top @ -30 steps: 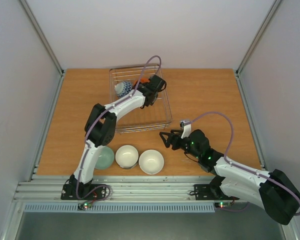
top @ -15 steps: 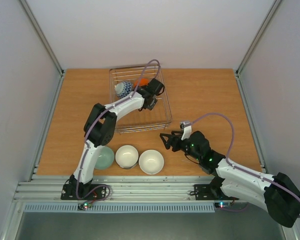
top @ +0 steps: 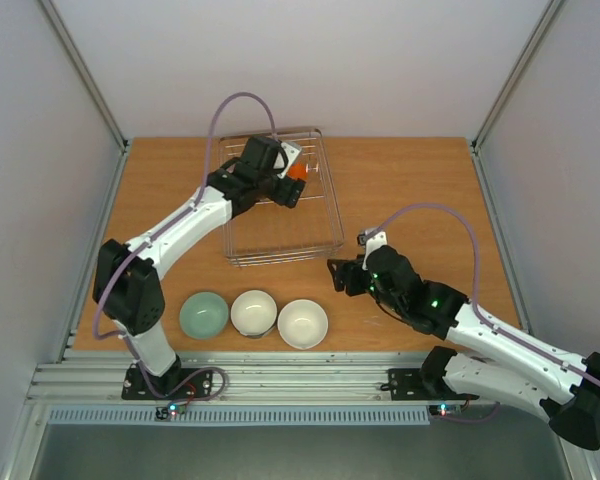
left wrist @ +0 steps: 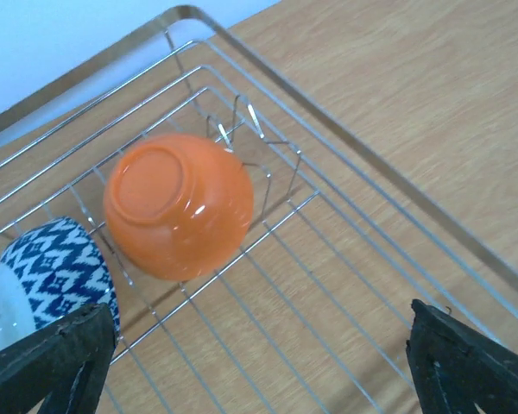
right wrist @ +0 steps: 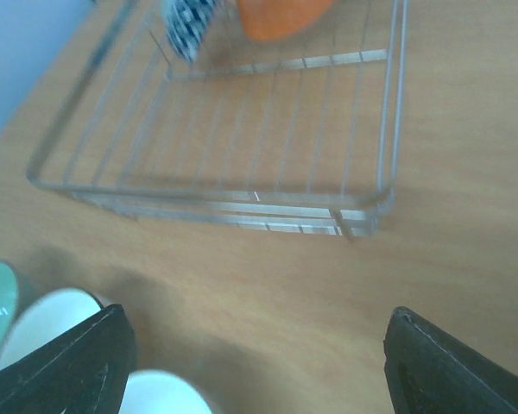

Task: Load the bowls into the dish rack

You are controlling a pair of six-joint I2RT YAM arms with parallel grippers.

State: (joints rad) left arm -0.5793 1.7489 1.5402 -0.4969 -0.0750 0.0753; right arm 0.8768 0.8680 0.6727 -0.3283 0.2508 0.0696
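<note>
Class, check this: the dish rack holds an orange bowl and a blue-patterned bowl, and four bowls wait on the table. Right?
Not quite. Three bowls wait on the table, not four: one pale green bowl and two white bowls, as the top external view shows. The dish rack does hold the orange bowl and the blue-patterned bowl.

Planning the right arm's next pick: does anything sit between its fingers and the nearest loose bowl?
Nothing visible does. Only bare table lies between the right fingers and the nearest bowl; the dish rack sits farther back, off that line.
</note>
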